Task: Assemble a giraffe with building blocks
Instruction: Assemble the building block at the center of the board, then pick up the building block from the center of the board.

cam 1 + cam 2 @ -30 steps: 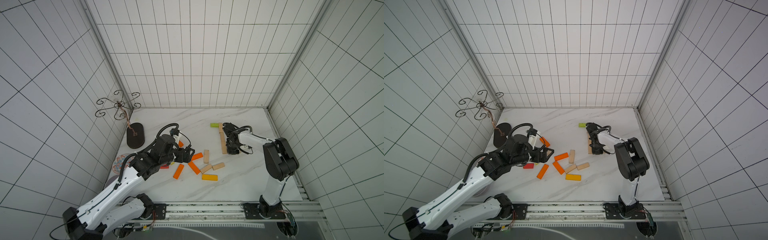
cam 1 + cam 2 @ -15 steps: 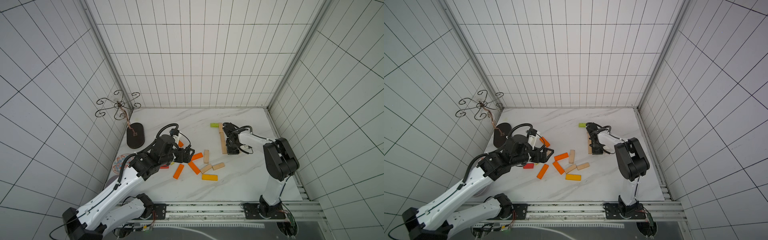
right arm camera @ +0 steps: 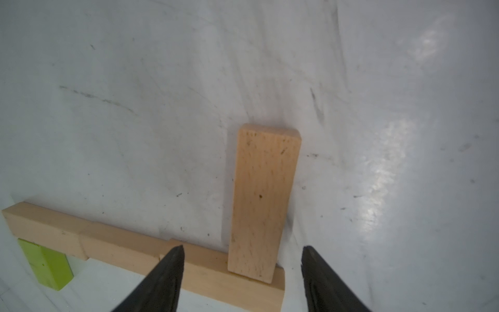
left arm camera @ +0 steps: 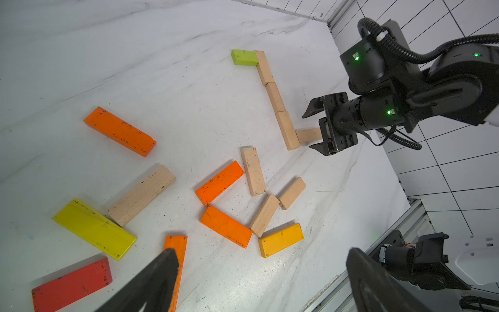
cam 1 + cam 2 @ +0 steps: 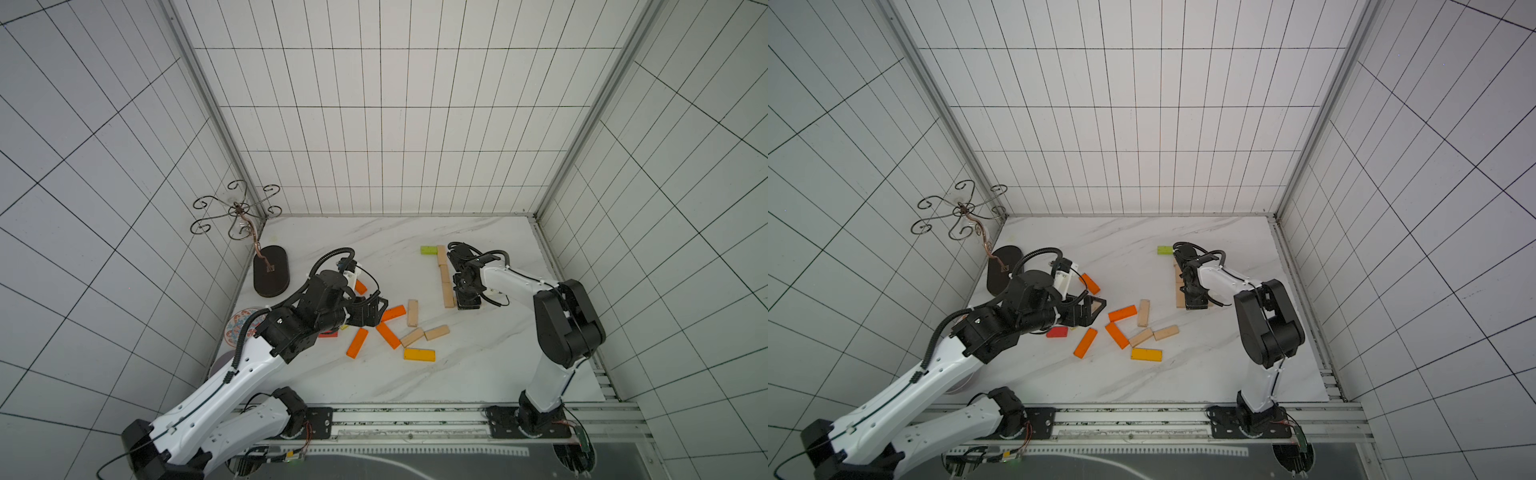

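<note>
Straddling pale rectangular wooden block (image 3: 263, 200) with right gripper (image 3: 242, 247), 2 jaws apart (untouched); left gripper (image 4: 260, 250) gaping, well apart from it.

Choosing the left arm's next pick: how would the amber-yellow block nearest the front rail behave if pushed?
The amber-yellow block looks like a rigid painted wooden bar, unlikely to flex in the jaws. Lying flat on its broad face, it should slide on the smooth table rather than roll or tip. A pale block at its corner may get nudged.
</note>
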